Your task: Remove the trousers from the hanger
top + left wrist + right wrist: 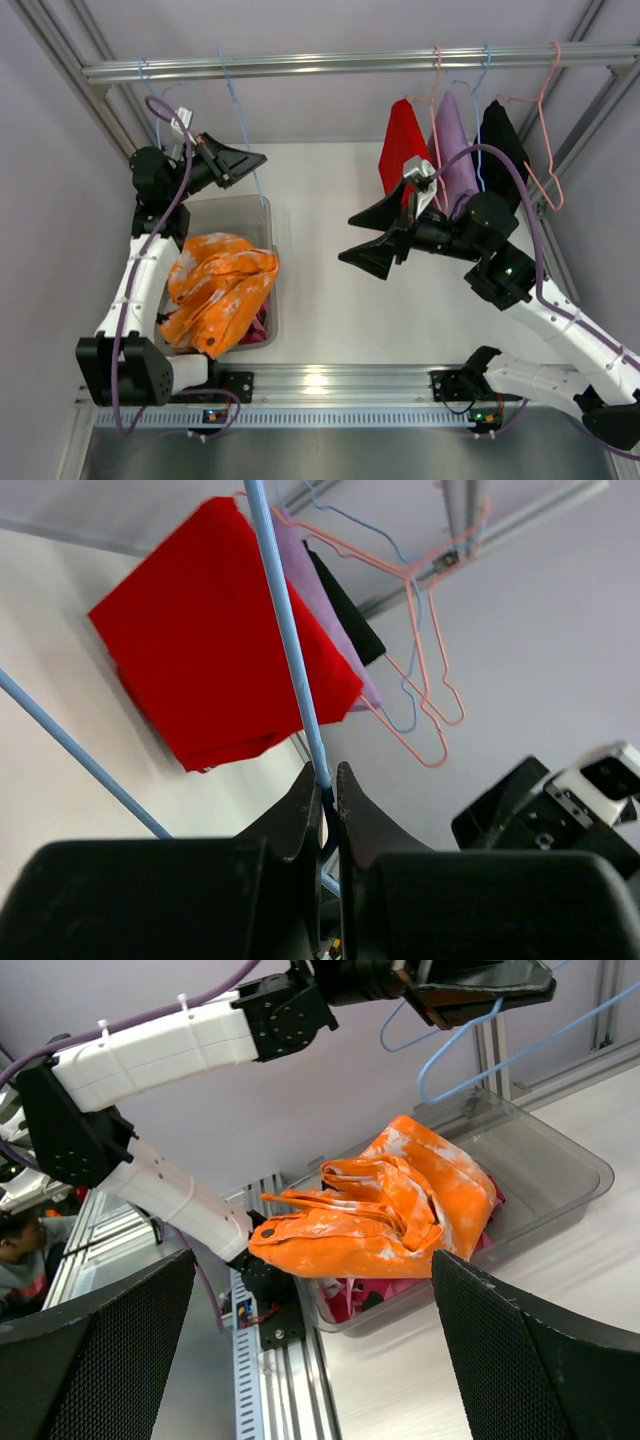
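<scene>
Left pincer (327, 776): clamped shut on blue hanger (290, 650) wire
Right pincer (350, 240): spread wide, empty, above table (330, 300)
Orange trousers (215, 285): off the hanger, heaped in clear bin (265, 210) over pink trousers (360, 1290)

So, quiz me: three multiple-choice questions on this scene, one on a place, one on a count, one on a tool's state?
1. Where are the orange trousers? A) in the clear bin B) flat on the table C) on the floor
2. How many cloths hang from the rail? A) one B) three C) five
3. The left tool is: A) wide open B) shut on a blue hanger C) shut on the trousers
Answers: A, piled in the bin; B, red, purple and black; B, it pinches the wire.
</scene>
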### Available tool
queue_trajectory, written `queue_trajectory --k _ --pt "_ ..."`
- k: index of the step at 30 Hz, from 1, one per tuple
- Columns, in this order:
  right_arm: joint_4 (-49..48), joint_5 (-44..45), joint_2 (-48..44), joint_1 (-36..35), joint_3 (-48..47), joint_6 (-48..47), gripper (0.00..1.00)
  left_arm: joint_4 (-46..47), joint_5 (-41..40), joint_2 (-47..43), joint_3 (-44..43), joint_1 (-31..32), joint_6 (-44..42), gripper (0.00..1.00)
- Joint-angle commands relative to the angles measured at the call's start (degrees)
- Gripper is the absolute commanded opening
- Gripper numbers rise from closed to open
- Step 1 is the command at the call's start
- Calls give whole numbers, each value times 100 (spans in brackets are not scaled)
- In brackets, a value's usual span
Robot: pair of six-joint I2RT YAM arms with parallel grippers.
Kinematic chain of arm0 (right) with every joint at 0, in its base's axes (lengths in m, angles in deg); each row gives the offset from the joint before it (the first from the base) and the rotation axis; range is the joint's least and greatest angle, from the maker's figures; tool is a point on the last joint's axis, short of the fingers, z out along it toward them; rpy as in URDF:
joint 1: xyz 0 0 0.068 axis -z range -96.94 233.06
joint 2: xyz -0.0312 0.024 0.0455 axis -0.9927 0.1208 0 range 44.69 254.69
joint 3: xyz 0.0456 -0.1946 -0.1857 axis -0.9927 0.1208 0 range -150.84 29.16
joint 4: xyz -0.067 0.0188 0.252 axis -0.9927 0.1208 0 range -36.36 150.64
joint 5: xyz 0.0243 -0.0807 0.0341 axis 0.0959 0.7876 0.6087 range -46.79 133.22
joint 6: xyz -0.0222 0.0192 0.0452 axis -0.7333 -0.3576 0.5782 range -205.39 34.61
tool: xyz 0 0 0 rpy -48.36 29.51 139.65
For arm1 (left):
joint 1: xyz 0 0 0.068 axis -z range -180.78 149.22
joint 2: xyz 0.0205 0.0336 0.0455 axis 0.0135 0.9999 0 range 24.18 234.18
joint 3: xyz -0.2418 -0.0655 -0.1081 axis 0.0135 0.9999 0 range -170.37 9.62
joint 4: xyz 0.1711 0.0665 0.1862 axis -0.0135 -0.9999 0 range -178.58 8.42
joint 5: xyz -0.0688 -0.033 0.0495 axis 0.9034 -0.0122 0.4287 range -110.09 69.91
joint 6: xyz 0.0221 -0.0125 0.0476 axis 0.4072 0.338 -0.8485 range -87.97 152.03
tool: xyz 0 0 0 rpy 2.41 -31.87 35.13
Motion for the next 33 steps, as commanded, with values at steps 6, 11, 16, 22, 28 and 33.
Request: queue_trajectory --k 6,11,16,22,28,33 --pt "-178 -17 -98 -28 19 22 100 258 79 614 -695 -354 8 0" --pt "-169 18 -141 -37 10 -31 100 -225 61 343 -441 -363 -509 7" --pt "-169 45 -177 -28 1 -31 100 -1419 27 -97 -518 -363 -1563 61" --pt "-169 176 -291 -37 106 66 99 -3528 -614 -826 -896 -363 -3477 99" --pt "6 589 -423 7 133 -110 100 -5321 -1598 -1257 -1591 -363 -5053 99" --pt "94 1186 -563 393 -42 -224 99 -5875 -2583 -1532 -2046 -363 -6327 99"
